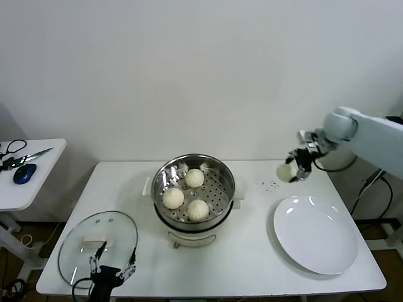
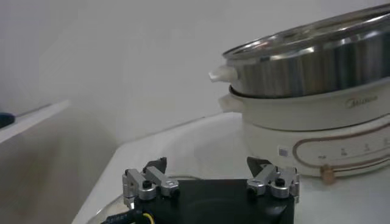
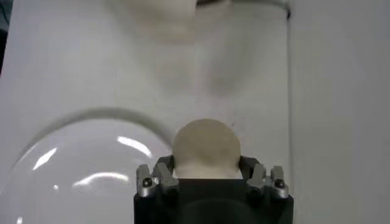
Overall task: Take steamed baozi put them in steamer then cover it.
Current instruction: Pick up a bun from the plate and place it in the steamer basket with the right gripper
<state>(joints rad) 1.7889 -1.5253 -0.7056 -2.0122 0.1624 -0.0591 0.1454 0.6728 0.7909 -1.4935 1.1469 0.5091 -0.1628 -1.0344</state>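
Observation:
The steamer (image 1: pixel 225 178) is a shiny steel pot on a white base at the table's middle. Three cream-white baozi lie on its perforated tray: one at the back (image 1: pixel 194 178), one at the left (image 1: pixel 173 198), one at the front (image 1: pixel 198 209). My right gripper (image 1: pixel 295 168) is shut on the fourth baozi (image 1: pixel 286 172) and holds it in the air above the table, right of the steamer and behind the plate. The right wrist view shows the bun (image 3: pixel 206 146) between the fingers. My left gripper (image 1: pixel 113 263) is open and empty at the table's front left, by the glass lid.
A round glass lid (image 1: pixel 72 245) lies flat at the front left. A flat white plate (image 1: pixel 315 233) lies at the front right, also in the right wrist view (image 3: pixel 79 164). A side table (image 1: pixel 12 189) at the far left holds a blue mouse (image 1: pixel 24 173) and scissors.

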